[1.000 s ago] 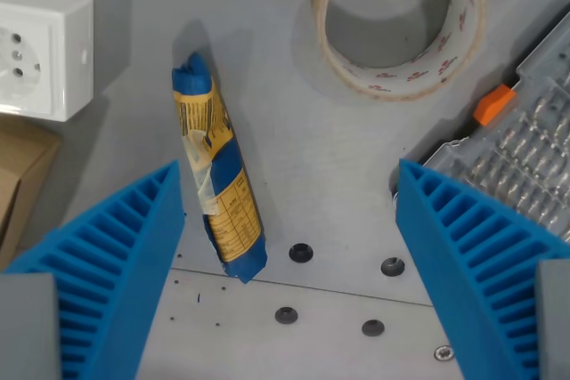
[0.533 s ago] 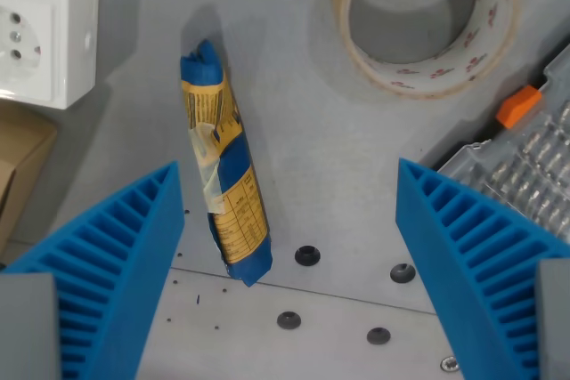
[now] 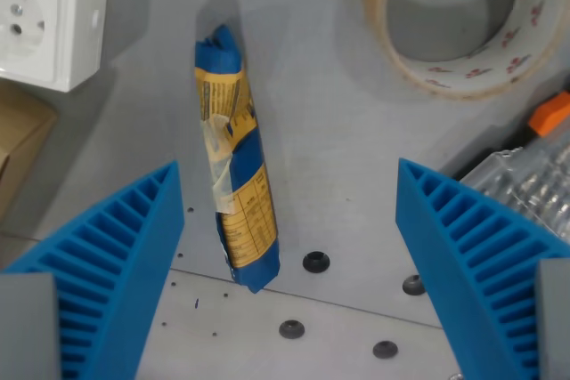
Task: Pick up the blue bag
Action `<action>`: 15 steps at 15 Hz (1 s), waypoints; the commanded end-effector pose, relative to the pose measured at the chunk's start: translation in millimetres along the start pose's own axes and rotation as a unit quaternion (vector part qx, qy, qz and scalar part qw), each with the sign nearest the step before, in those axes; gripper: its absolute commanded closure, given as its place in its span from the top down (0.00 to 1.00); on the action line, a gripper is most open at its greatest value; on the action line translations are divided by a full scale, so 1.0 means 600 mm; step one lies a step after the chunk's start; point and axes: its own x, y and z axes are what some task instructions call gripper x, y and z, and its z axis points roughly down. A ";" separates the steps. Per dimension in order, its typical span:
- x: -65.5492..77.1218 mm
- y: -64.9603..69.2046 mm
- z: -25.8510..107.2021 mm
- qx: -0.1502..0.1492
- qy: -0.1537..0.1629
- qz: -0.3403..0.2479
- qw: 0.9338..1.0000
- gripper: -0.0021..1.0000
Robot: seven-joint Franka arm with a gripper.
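Blue fingers (image 3: pixel 107 282) of the gripper (image 3: pixel 289 264) stand far apart, one at the wrist view's left and one at the wrist view's right. The claw is spread wide and holds nothing.

Between the two fingers lies the blue bag (image 3: pixel 236 193). It is long and thin, with yellow print on its side. It lies flat on the grey tabletop (image 3: pixel 329 149). It is closer to the finger at the wrist view's left than to the other one, but it does not touch it. One end of the bag points to the top of the view, and the other end sits low, near a seam in the tabletop.

A white socket box (image 3: pixel 49 20) sits in the top corner at the wrist view's left, apart from the bag. Under it, at the left edge, is a bit of a brown box (image 3: pixel 22 144).

A roll of tape (image 3: pixel 468 28) lies at the top at the wrist view's right. Below it is a clear case (image 3: pixel 534 189) with an orange latch (image 3: pixel 550 115).

Small dark screw holes (image 3: pixel 315 262) dot the tabletop near the low end of the bag.
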 end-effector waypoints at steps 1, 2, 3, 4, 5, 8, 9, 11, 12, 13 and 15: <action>-0.012 -0.013 0.012 -0.033 0.051 -0.053 0.997 1.00; -0.013 -0.015 0.017 -0.033 0.049 -0.056 0.997 1.00; -0.014 -0.018 0.022 -0.034 0.049 -0.060 0.996 1.00; -0.015 -0.021 0.027 -0.034 0.048 -0.065 0.996 1.00; -0.016 -0.023 0.032 -0.034 0.047 -0.070 0.996 1.00; -0.019 -0.030 0.049 -0.036 0.046 -0.078 0.995 1.00; -0.020 -0.032 0.055 -0.036 0.045 -0.082 0.995 1.00; -0.023 -0.038 0.065 -0.038 0.045 -0.087 0.995 1.00; -0.024 -0.040 0.069 -0.038 0.044 -0.089 0.994 1.00; -0.025 -0.043 0.073 -0.038 0.044 -0.092 0.994 1.00; -0.030 -0.048 0.080 -0.038 0.045 -0.097 0.993 1.00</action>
